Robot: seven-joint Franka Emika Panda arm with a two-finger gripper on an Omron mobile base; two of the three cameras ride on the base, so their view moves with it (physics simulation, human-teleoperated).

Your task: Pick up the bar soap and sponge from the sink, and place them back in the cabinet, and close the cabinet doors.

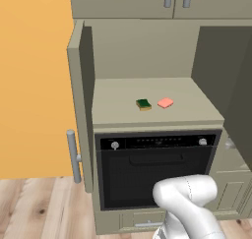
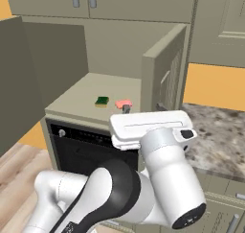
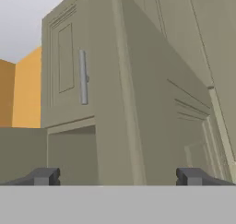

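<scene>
Flat salmon-pink bar soap, green-yellow sponge: shelved. Step: closing tall olive-grey cabinet doors. Tool: wide, empty; push door at 12 o'clock next.

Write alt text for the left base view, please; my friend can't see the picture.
An open olive-grey cabinet holds a green-and-yellow sponge and a pink bar soap, side by side but apart, on its beige shelf above a black oven. Both cabinet doors stand open, and the robot's white arm rises at the lower right.
</scene>
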